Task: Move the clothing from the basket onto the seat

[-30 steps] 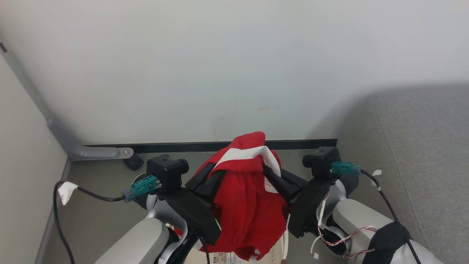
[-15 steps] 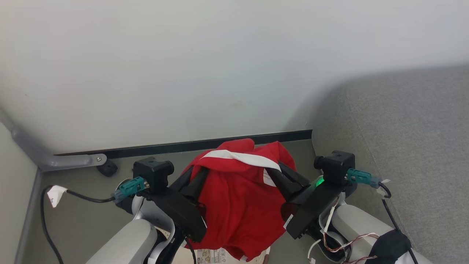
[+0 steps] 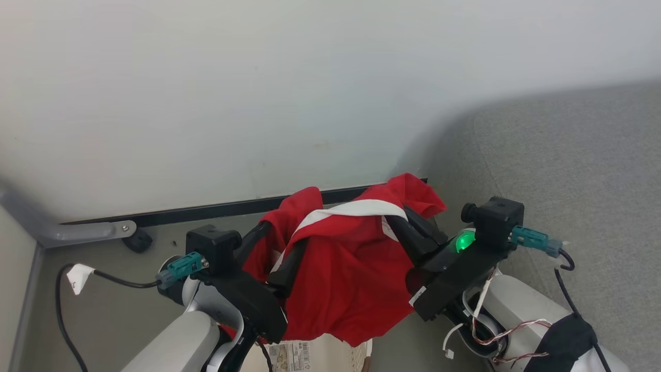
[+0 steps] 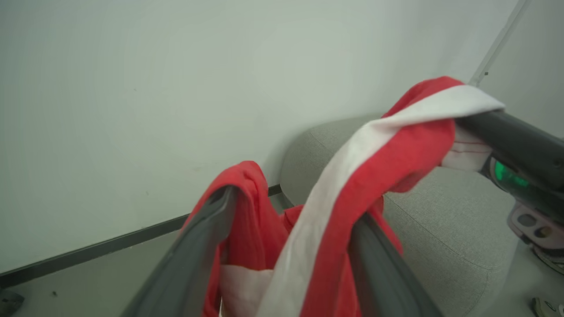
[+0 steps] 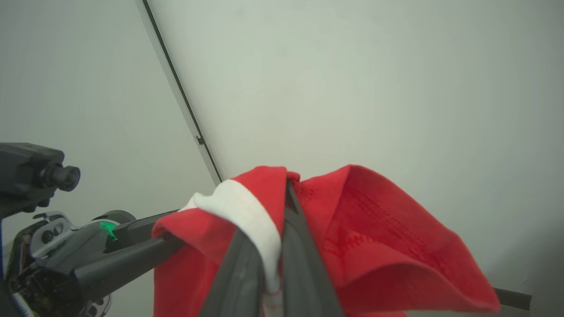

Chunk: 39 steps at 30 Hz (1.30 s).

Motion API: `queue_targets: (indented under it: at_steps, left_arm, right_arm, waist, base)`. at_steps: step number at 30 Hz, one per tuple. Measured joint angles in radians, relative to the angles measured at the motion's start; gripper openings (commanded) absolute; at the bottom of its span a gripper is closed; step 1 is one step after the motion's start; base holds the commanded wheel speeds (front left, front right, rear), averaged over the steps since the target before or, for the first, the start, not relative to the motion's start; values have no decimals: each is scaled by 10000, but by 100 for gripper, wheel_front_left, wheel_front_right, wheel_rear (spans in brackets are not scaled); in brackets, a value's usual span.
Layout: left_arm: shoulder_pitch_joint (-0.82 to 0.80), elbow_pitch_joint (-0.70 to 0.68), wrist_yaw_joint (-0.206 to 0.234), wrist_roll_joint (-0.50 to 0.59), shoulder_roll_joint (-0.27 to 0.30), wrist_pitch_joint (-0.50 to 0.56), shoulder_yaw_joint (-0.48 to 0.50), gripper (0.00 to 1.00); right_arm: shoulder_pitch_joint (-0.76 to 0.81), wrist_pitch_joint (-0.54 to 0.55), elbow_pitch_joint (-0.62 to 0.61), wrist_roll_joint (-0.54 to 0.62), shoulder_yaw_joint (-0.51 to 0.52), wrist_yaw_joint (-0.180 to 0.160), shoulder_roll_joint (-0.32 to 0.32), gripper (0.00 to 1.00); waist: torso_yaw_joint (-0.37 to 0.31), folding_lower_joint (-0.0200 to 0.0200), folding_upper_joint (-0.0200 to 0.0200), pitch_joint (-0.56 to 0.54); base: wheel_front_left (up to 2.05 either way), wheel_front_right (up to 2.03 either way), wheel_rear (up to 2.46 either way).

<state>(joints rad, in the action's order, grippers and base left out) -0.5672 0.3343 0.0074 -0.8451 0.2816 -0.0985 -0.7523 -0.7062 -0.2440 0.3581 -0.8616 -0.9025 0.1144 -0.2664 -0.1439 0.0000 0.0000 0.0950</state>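
I hold red, white-striped clothing (image 3: 351, 274) bunched mid-frame, above cream basket (image 3: 335, 355) at bottom centre; grey seat (image 3: 568, 170) right.

Left pincer (image 3: 284, 235) splayed wide, right pincer (image 3: 400, 216) pinched shut, both angled inward.

Plain white wall (image 3: 258, 77), black baseboard (image 3: 206, 211) along its foot, dull grey floor (image 3: 113, 310) (evenly lit), grey metal bracket (image 3: 88, 230) at left.

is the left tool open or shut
Open: the left tool has its fingers wide apart, with the clothing only draped over them.
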Motion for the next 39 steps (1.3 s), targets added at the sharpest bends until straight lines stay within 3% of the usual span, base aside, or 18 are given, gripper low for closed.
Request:
queue_targets:
  at_steps: [25,39]
  left_arm:
    - [-38,738,-176,42,213,629,-370,100]
    - [250,-92,-249,125,311,435,-424,100]
  right_arm:
    - [146,-52,-965,316,1198,-265,-1001,0]
    - [-3,-54,-1789,545,2153,-543,-2113,0]
  waist:
    - [-349,0,0,-37]
    - [-976,0,0,-171]
  base:
    - [0,0,0]
    - [0,0,0]
